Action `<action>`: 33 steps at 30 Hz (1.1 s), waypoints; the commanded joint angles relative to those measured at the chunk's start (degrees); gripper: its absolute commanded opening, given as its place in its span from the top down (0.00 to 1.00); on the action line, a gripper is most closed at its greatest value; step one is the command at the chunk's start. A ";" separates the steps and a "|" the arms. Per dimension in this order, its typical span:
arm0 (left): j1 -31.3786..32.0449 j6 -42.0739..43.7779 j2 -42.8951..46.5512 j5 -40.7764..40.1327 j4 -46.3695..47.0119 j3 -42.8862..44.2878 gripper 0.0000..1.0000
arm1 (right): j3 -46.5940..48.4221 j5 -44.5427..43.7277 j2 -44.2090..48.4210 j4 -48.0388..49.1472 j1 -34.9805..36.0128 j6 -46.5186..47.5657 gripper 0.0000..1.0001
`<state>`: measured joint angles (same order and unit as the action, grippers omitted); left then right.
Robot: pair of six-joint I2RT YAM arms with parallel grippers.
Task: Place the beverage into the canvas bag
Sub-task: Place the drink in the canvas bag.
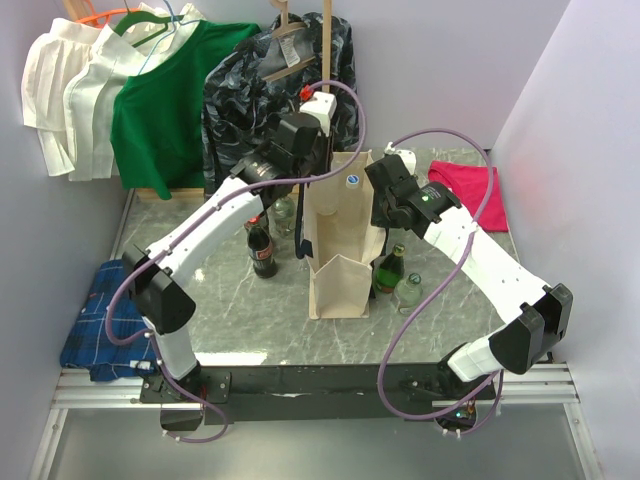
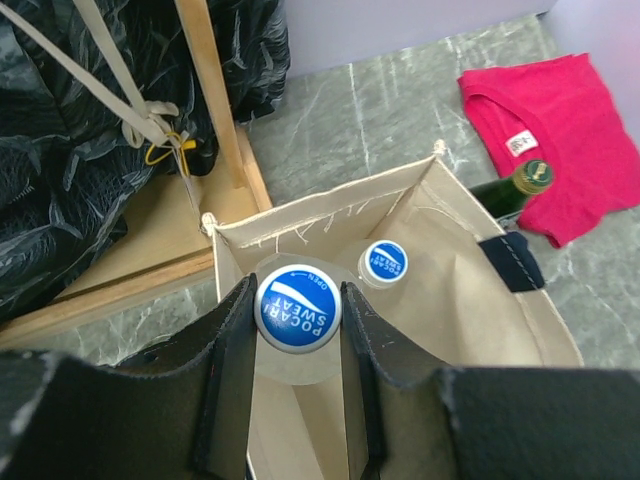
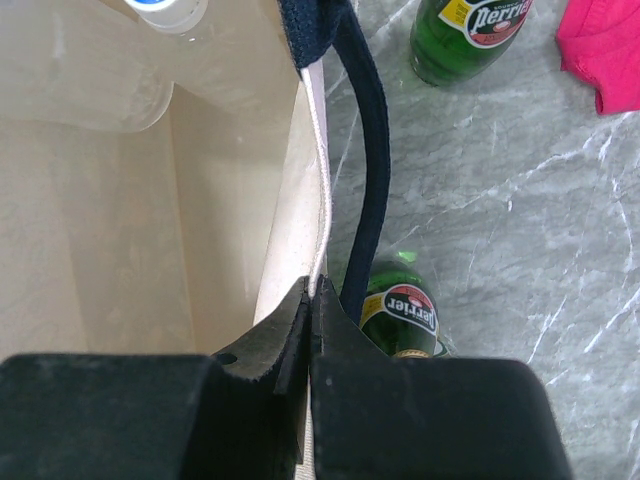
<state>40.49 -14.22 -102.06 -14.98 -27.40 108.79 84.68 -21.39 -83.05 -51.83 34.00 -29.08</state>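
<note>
Insertion step: left gripper (image 2: 297, 318) clamps Pocari Sweat bottle (image 2: 298, 305) at canvas bag (image 2: 330, 207) mouth, right gripper (image 3: 312, 305) pinched shut on its rim; next, probably lower straight, then release.

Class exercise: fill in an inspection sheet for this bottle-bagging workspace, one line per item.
Surface: grey marbled table.
Job's things: canvas bag upright; Pocari Sweat bottle at its mouth; second bottle inside.
Clutter: cola bottle, Perrier bottles, red garment, plaid cloth.
Grippers: left gripper shut on Pocari Sweat bottle; right gripper pinching bag rim.
Cables: purple cables loop along both arms.
Surroundings: green shirt and other clothes hanging behind.
</note>
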 commanded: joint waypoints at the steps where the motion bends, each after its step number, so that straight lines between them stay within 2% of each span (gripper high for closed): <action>1: 0.20 0.16 1.87 -3.91 10.96 0.55 0.99 | 0.74 -0.41 1.22 1.12 0.19 -0.01 1.00; 33: 0.55 -4.33 -3.23 -3.12 13.07 -3.59 0.99 | -2.77 1.44 4.21 3.41 -0.16 -3.00 1.00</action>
<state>40.82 -17.45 -107.50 -18.06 -24.23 104.22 82.39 -19.99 -80.64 -49.60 33.98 -31.11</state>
